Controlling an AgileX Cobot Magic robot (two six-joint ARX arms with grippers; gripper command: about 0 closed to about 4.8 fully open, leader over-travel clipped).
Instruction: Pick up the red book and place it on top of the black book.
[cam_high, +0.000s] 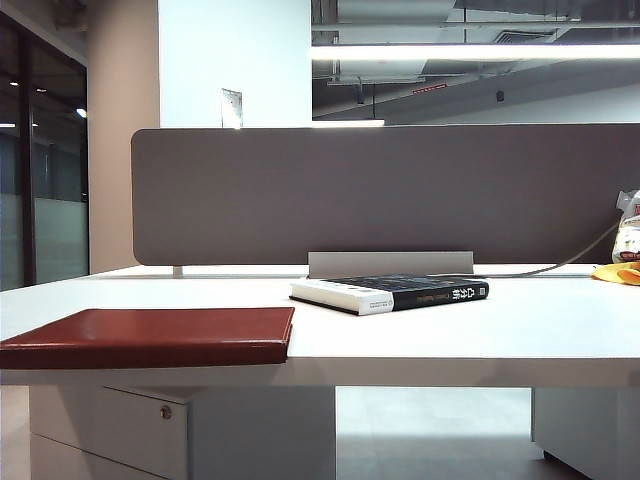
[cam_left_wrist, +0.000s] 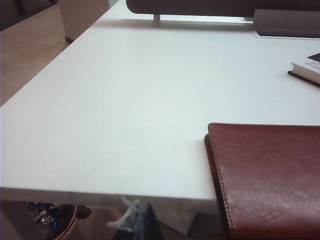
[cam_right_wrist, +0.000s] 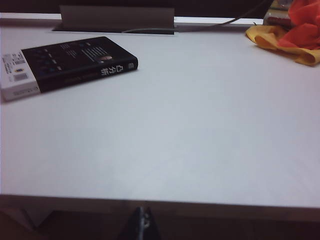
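Setting: white desk (cam_high: 520, 340) in an office, a grey divider panel (cam_high: 400, 190) standing along its far edge, yellow-orange cloth (cam_right_wrist: 290, 35) at the far right corner.

Red book: the red book (cam_high: 150, 337) lies flat and closed at the near left of the desk, its near edge jutting out past the desk's front edge; in the left wrist view its stitched corner (cam_left_wrist: 270, 175) runs past that edge.

Black book: the black book (cam_high: 395, 293) lies flat further back, near the middle, spine with white characters toward the camera, well apart from the red one.

Left gripper: the left gripper (cam_left_wrist: 137, 220) sits above desk height in front of the desk edge, just beside the red book's corner; fingertips meet, so it is closed and holds nothing.

Right gripper: the right gripper (cam_right_wrist: 142, 222) sits above desk height in front of the desk edge on the right, only its dark tip showing; whether closed or parted I cannot tell.

Handling: the red book looks thin, stiff and light, with a smooth leather-like cover that may slip. Lying flat, it offers little to pinch from above.

Where to hold: probably the near edge jutting past the desk front, one finger above and one below, clamping cover and pages together so it does not flop open.

Risk: a shallow pinch could let it tilt or slide out.
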